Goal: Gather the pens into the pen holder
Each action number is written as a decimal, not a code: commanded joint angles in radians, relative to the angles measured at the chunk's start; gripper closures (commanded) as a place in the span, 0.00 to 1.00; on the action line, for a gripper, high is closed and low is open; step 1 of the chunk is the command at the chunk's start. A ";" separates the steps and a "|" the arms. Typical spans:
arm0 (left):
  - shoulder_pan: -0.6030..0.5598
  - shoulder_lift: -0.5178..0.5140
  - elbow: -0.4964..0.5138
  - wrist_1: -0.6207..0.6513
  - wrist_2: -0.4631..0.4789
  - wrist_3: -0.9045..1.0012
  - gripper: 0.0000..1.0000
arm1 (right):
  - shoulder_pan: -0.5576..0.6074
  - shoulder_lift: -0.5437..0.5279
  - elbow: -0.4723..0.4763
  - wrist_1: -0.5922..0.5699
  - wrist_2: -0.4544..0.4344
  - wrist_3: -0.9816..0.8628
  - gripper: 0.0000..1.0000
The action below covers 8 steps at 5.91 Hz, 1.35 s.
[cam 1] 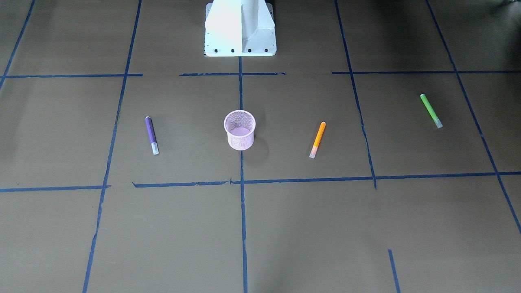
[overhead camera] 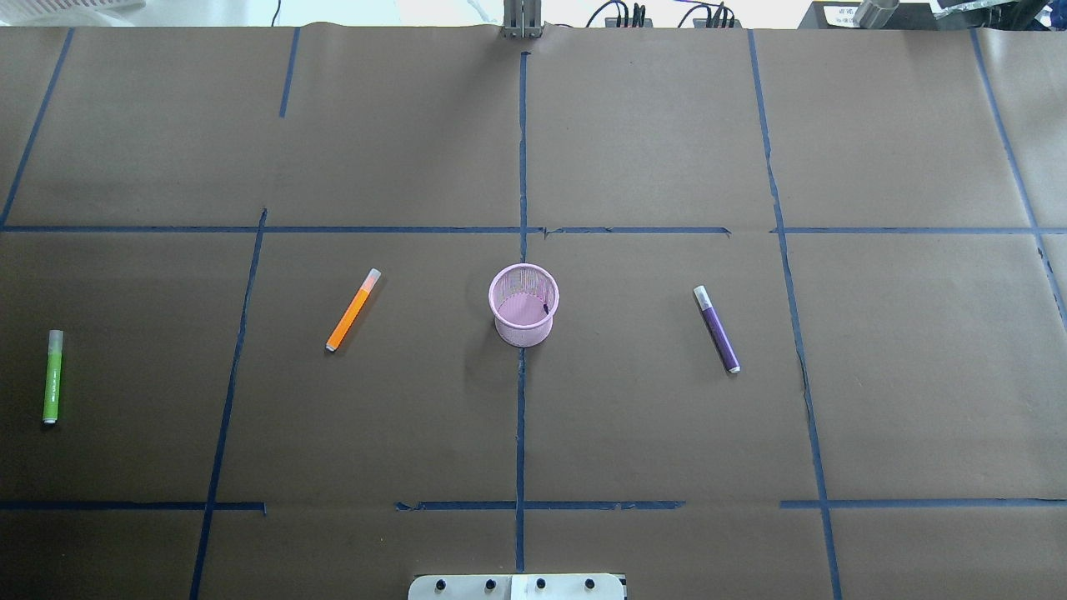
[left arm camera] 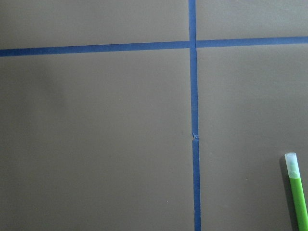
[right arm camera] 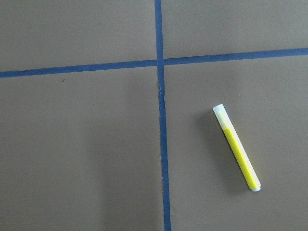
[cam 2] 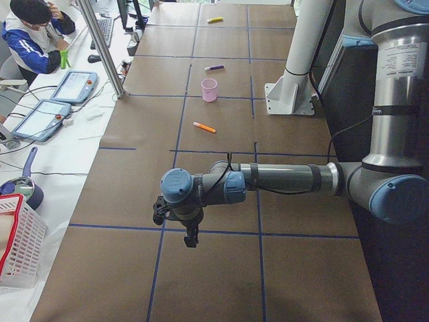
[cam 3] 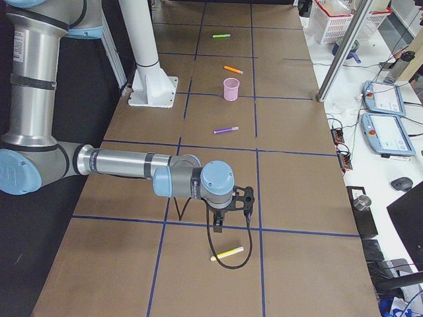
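Observation:
The pink mesh pen holder (cam 1: pixel 239 129) (overhead camera: pixel 523 304) stands upright and empty at the table's middle. The purple pen (overhead camera: pixel 717 328) lies to its right, the orange pen (overhead camera: pixel 353 309) to its left, and the green pen (overhead camera: pixel 52 377) at the far left; its cap end shows in the left wrist view (left arm camera: pixel 297 192). A yellow pen (right arm camera: pixel 237 147) (cam 3: pixel 227 253) lies in the table's right end area. My left gripper (cam 2: pixel 191 239) hangs above the table, near the green pen. My right gripper (cam 3: pixel 217 231) hangs high above the table, near the yellow pen. I cannot tell whether either gripper is open or shut.
The white robot base (cam 1: pixel 240 28) stands at the table's near edge. Blue tape lines (overhead camera: pixel 521 417) grid the brown surface. A metal pole (cam 2: pixel 100 47), tablets (cam 2: pixel 70 86), a red-rimmed white basket (cam 2: pixel 17 248) and a seated operator (cam 2: pixel 33 33) are along the far side.

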 commanded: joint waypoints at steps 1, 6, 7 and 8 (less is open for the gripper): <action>0.002 -0.003 -0.020 -0.024 -0.008 0.000 0.00 | 0.000 0.004 0.003 0.001 0.002 0.000 0.00; 0.188 -0.004 -0.037 -0.377 -0.037 -0.557 0.00 | 0.000 0.004 0.029 0.003 0.000 -0.001 0.00; 0.218 0.003 -0.043 -0.493 -0.037 -0.565 0.00 | 0.000 0.004 0.045 0.003 -0.003 -0.003 0.00; 0.262 0.007 -0.043 -0.512 -0.025 -0.569 0.00 | 0.000 0.004 0.046 0.003 -0.003 -0.005 0.00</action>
